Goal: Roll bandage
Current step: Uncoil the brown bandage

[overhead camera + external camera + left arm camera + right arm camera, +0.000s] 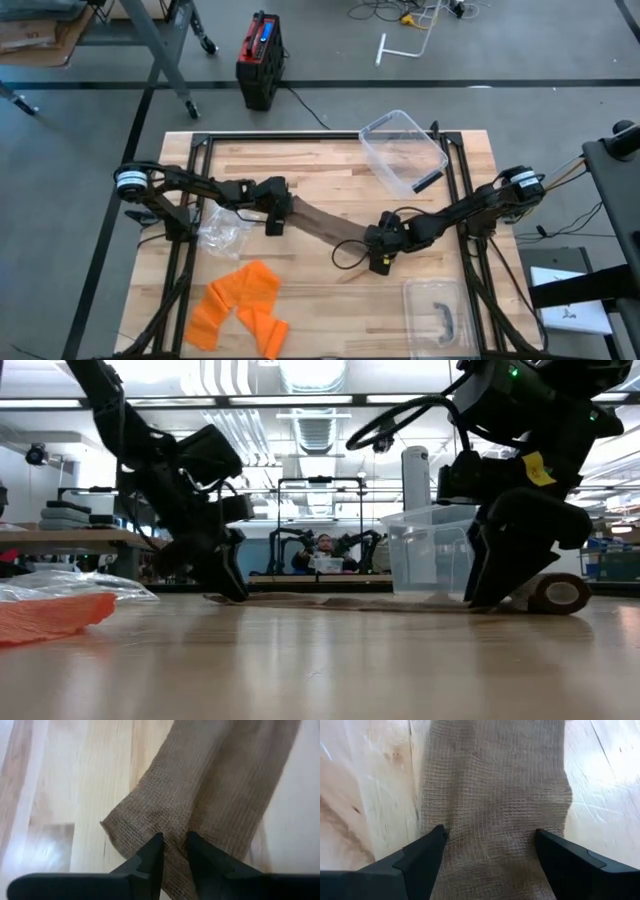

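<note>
Bandage (325,226): brown woven strip, unrolled flat across the middle of the wooden table (330,310), rolled end at its right. Left gripper (173,851): at the strip's left end, fingers nearly together, pinching a fold of the cloth; right gripper (490,851): on the strip toward its right end, fingers spread wide, straddling its width. Surrounding: clear bin (403,150) far right, clear lid (438,313) near right, orange cloth (240,303) near left.

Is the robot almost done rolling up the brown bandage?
Not nearly. A small roll has formed at one end, but most of the bandage lies flat on the table. The left gripper pinches a fold at its loose end; the right gripper straddles the strip, jaws wide. Nearly all the rolling remains.
</note>
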Controlling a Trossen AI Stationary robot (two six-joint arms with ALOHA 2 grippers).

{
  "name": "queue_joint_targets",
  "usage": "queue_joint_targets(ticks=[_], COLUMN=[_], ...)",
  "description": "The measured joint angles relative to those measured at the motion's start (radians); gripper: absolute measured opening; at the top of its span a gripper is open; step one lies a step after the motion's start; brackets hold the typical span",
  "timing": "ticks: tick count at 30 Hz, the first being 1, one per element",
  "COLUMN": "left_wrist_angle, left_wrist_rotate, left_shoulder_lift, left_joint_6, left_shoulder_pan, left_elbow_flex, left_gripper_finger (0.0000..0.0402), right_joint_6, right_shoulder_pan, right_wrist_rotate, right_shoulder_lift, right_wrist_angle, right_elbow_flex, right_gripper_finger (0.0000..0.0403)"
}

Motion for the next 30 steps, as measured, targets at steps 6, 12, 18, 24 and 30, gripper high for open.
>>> queue_joint_targets(ticks=[6,12,18,24,30], left_wrist_angle=[-0.015,-0.066,-0.045,0.164,0.157], left_wrist_rotate=[0.031,0.105,0.120,0.127,0.064], left_shoulder_lift=[0.010,0.021,0.010,0.095,0.210], left_joint_6=[-0.024,-0.077,-0.106,-0.173,-0.173], left_shoulder_pan=[-0.007,-0.023,-0.094,-0.157,-0.143], left_elbow_flex=[0.076,0.121,0.158,0.153,0.157], left_gripper_finger=[0.0088,0.0094,0.0088,0.0078,0.0070], right_joint_6=[0.000,0.006,0.022,0.020,0.013], right_shoulder_pan=[0.000,-0.001,-0.002,-0.002,-0.002], right_wrist_rotate=[0.031,0.063,0.075,0.089,0.091], right_shoulder_lift=[0.001,0.001,-0.011,-0.034,-0.036], right_wrist_angle=[0.002,0.002,-0.016,-0.055,-0.062], right_elbow_flex=[0.031,0.037,0.037,0.056,0.074], right_gripper_finger=[0.0302,0.0302,0.0303,0.0307,0.0310])
